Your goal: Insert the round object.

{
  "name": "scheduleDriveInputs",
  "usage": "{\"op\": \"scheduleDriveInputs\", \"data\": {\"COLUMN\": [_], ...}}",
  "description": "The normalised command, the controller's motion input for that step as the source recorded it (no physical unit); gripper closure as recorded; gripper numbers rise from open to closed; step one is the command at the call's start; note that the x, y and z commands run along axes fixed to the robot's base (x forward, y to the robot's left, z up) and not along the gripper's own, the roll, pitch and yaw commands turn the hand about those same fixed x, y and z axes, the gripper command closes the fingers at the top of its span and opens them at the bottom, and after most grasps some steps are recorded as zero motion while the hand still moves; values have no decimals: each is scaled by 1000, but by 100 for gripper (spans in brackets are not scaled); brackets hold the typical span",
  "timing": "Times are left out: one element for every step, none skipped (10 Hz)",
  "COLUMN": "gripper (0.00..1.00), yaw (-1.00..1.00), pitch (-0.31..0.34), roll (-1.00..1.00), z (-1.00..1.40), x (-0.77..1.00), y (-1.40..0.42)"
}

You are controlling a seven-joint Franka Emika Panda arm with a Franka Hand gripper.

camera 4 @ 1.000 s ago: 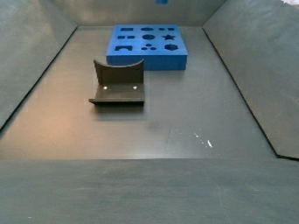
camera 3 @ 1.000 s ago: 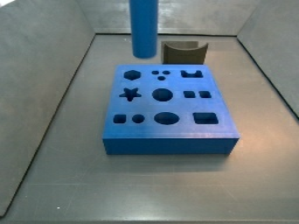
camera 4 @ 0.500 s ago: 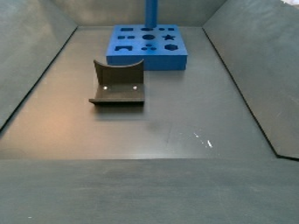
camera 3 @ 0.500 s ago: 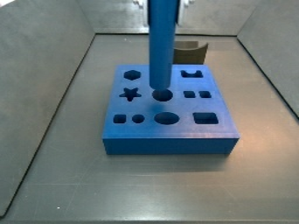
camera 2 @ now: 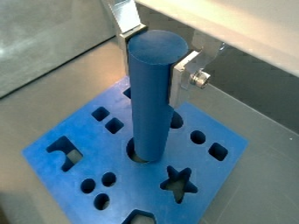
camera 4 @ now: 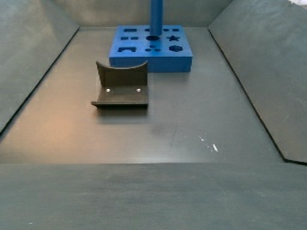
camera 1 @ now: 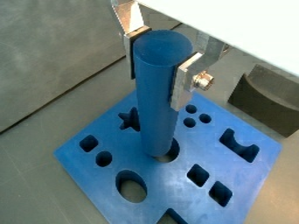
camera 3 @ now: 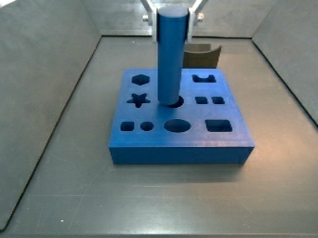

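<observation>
Grey walls stand around my grey table (camera 4: 180, 126), and the table top is smooth and a bit shiny.

My hand (camera 1: 158, 54) is over the blue block (camera 3: 180, 125), and it squeezes the round object (camera 1: 158, 92) near its top. I can see one silver finger (camera 1: 187, 83) flat on one side of it and the other finger on the far side. Most of my hand is cut off at the picture edge in both wrist views. In a side view only the tips of my hand (camera 3: 173, 9) peek in at the top.

The round object (camera 2: 153, 96) stands straight up. Its bottom end sits at the edge of the round hole in the middle of the blue block (camera 2: 128, 166). It has not gone in, and the hole does not hide the end.

In a side view the blue block (camera 4: 153, 47) is far away, close to the back edge of the table, and the round object (camera 4: 155, 18) is just a thin blue stick cut off at the top. My hand does not show there at all.

That view shows the dark curved piece (camera 4: 120, 85) well, near the middle of the table and close to the block. From another side view, the dark curved piece (camera 3: 203, 54) is half hidden behind the round object (camera 3: 172, 56). A wrist view shows only a corner of it (camera 1: 271, 96).
</observation>
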Motion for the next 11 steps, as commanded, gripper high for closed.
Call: {"op": "scheduleDriveInputs", "data": {"gripper": [100,100,100,100,100,100,100,100,100,100,100], "yaw": [0,0,0,0,0,-20,-43,-83,-9,0,0], "pitch": [0,21,56,47,51,67,91,86,4,0,0], "roll": [0,4,0,0,0,-1,0,0,30,0,0], "z": [-134,-223,-231,-191,-186,-229,-237,-231,-254,-297,-377], "x": [0,91,240,189,217,320,334,154,-54,-23,0], "y": [23,57,60,51,34,26,69,169,106,26,0]}}
